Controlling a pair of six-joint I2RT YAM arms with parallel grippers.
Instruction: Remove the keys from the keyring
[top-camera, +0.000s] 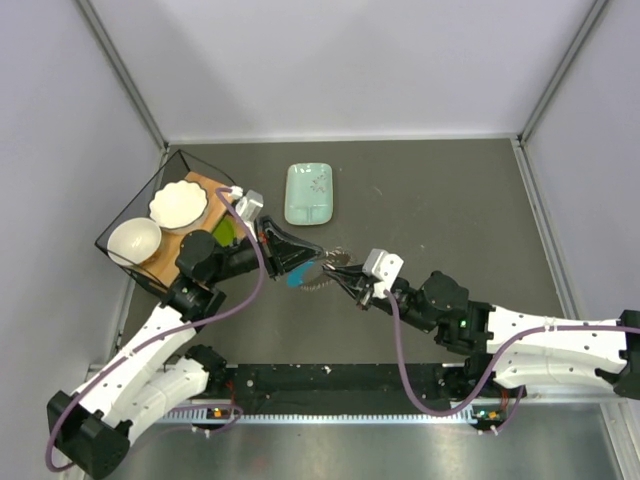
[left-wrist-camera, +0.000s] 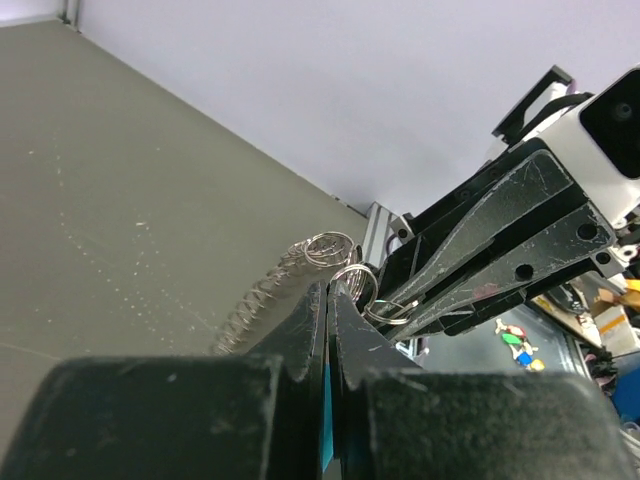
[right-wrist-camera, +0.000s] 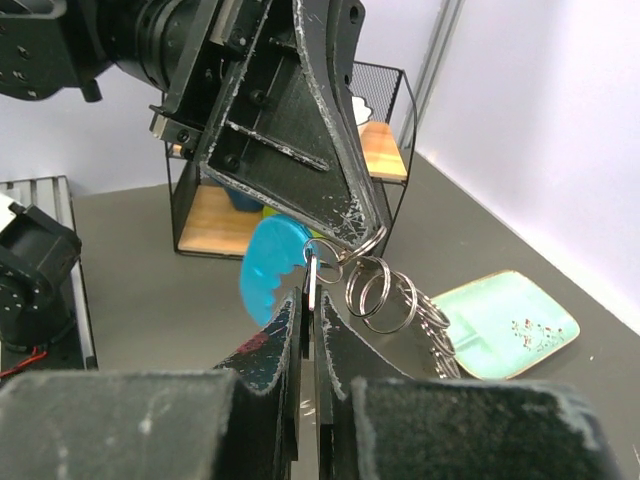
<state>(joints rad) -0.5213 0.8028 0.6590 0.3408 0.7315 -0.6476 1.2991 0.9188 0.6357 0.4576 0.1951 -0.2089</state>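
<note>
The keyring (top-camera: 336, 257) hangs between my two grippers above the table's middle, its blue crescent tag (top-camera: 297, 279) below the left fingers. My left gripper (top-camera: 319, 256) is shut on the keyring; in the left wrist view (left-wrist-camera: 330, 292) a blue sliver shows between the closed fingers and rings (left-wrist-camera: 352, 281) stick out at the tip. My right gripper (top-camera: 339, 273) is shut on a thin silvery key (right-wrist-camera: 314, 277), seen edge-on in the right wrist view between its fingers (right-wrist-camera: 312, 292). The blue tag (right-wrist-camera: 268, 264) and a string of linked rings (right-wrist-camera: 378, 291) hang beside it. Other keys are hidden.
A pale green dish (top-camera: 310, 193) lies behind the grippers; it also shows in the right wrist view (right-wrist-camera: 505, 325). A black wire rack (top-camera: 130, 205) with a wooden shelf and two white bowls (top-camera: 179, 203) stands at the left, close to the left arm.
</note>
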